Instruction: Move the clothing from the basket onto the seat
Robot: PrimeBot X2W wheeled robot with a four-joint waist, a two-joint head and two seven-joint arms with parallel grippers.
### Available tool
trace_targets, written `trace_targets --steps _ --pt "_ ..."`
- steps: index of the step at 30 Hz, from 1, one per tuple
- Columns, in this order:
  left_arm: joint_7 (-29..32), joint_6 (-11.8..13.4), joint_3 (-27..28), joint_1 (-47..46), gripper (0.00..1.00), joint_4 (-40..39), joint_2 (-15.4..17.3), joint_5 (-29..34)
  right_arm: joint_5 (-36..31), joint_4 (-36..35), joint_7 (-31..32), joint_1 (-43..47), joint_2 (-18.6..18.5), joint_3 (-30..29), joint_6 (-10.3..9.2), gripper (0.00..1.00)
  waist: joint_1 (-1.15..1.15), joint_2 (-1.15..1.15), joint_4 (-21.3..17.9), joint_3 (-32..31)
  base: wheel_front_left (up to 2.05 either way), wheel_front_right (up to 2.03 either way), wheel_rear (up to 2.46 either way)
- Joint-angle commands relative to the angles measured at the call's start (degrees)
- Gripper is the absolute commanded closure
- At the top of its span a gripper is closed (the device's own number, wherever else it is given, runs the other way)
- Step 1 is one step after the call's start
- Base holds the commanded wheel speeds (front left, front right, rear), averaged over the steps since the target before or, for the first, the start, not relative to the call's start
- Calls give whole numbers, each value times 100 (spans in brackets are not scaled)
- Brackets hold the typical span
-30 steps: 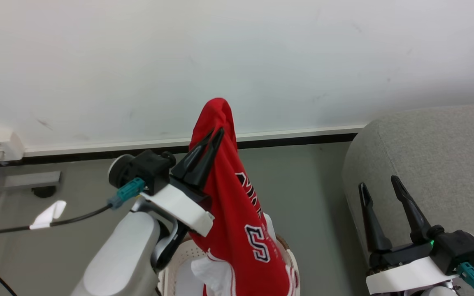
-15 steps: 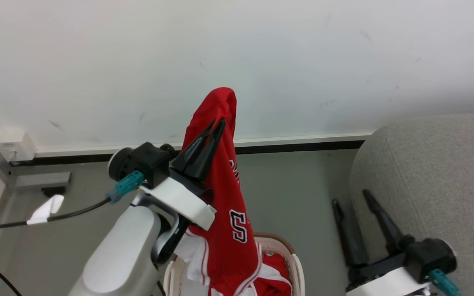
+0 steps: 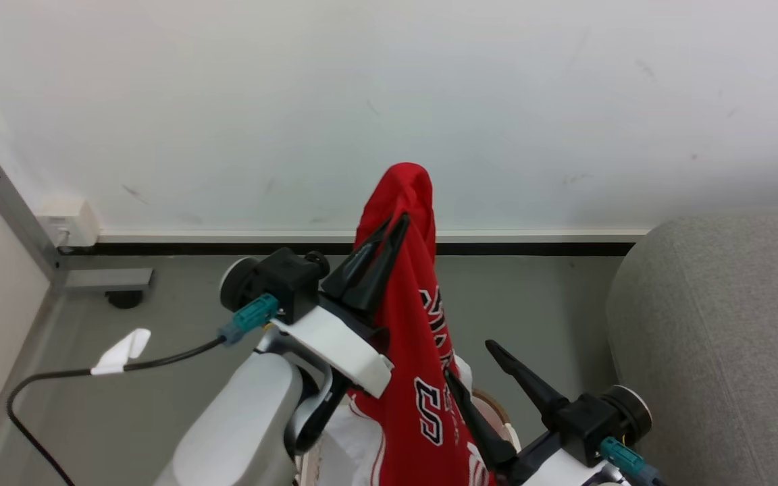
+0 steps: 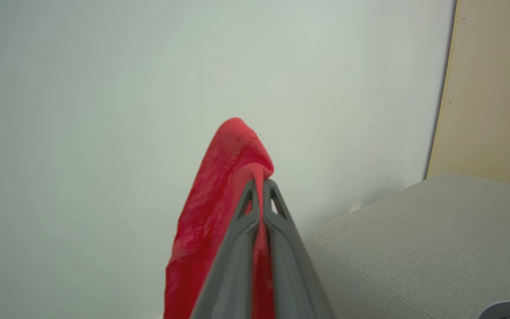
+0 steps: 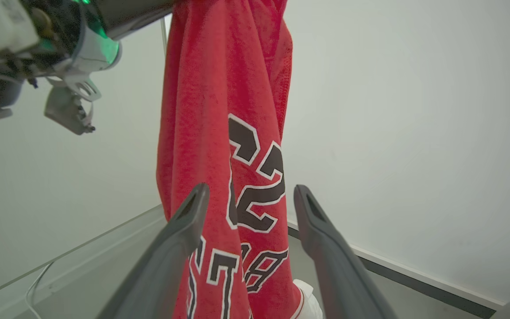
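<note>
On the left, the left gripper (image 3: pixel 399 221) has its jaws squeezed shut on the top of the red jersey (image 3: pixel 423 378) and holds it up high. The jersey hangs down over the basket (image 3: pixel 497 408) (just a bit of rim peeks out near the bottom). The right gripper (image 3: pixel 469 359) sits close to the cloth, jaws wide apart. I think it should pinch the cloth low down. Then both arms can carry it right to the grey seat (image 3: pixel 720 337) without dragging.
</note>
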Motion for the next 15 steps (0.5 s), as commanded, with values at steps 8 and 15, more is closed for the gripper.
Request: trace_targets --steps 8,15 --pt "140 -54 -449 100 100 -352 -209 -195 369 1212 3 -554 -43 741 -12 0 0 0 425 25 0 0 0" --pt "256 -68 -795 208 100 -834 -301 -334 773 2221 3 -1010 38 1304 -12 0 0 0 663 32 0 0 0"
